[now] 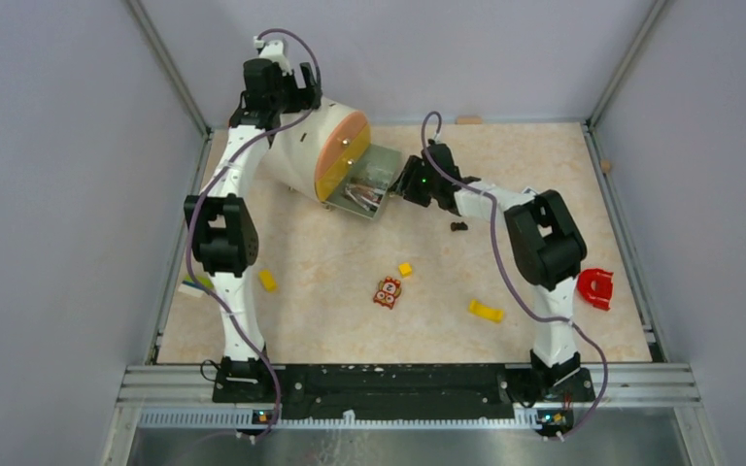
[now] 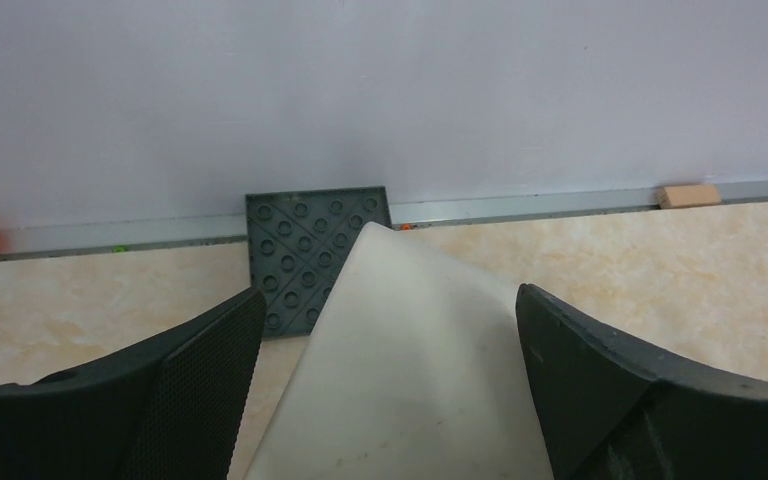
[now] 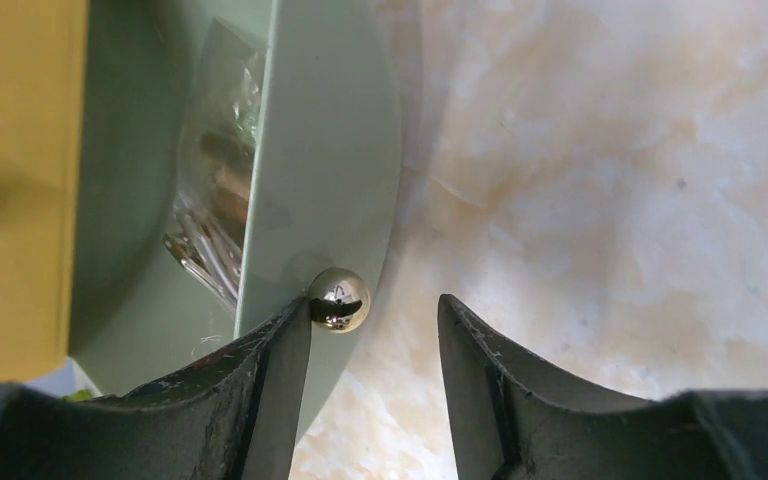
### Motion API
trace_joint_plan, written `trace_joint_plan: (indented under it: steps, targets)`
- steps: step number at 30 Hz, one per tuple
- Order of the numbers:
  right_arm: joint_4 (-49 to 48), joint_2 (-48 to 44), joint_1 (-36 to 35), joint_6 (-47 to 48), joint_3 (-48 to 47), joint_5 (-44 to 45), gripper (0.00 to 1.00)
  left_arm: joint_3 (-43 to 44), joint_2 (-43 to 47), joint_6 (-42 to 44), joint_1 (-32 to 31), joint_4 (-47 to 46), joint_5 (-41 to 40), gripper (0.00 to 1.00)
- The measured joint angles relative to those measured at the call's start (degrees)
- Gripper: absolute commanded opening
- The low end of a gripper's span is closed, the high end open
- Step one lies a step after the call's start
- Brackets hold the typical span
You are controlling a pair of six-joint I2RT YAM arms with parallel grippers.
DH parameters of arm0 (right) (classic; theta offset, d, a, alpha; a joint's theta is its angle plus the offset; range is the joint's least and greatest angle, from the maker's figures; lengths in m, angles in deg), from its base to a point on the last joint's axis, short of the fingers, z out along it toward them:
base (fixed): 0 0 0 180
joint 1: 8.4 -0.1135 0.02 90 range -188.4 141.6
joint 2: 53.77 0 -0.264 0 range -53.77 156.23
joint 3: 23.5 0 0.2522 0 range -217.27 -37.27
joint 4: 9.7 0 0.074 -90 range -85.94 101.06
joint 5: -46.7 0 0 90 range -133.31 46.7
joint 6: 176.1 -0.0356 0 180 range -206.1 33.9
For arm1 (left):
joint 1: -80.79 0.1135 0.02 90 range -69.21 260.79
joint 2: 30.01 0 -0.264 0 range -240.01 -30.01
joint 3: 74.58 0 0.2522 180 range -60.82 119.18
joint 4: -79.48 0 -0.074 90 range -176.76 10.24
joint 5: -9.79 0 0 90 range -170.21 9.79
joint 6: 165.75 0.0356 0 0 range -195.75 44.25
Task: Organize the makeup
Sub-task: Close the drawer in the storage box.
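Yellow blocks (image 1: 268, 280) and a toy figure (image 1: 388, 292) dot the counter (image 1: 505, 194). Right claw (image 3: 372, 305) sits half-open around the drawer knob (image 3: 339, 299); left claw (image 2: 390, 292) gapes wide, holding nothing.

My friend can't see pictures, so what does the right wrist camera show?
The right claw straddles a shiny round knob on a pale green drawer front; one finger touches the knob, the other stands apart. Marbled table lies beyond.

Table (image 1: 544, 155): beige marbled top.
Yellow blocks: long one (image 1: 267, 280) at left, small one (image 1: 405, 269) mid-table, flat one (image 1: 486, 311) at right, all well apart.
Toy figure (image 1: 387, 292): orange-red, patterned, lying just beside the small block.
Red curved piece (image 1: 594, 287): near the right edge.
Tan block (image 2: 687, 196): against the far wall.
Grey studded plate (image 2: 305, 255): leaning at the far wall.
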Motion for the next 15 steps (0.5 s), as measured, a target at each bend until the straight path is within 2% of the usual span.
trace_joint_plan:
  steps: [15]
  targets:
    - [2.3,4.3,0.0,0.1,-6.9,-1.7,0.50,0.2,0.1,2.8,0.1,0.3,-0.6,0.99]
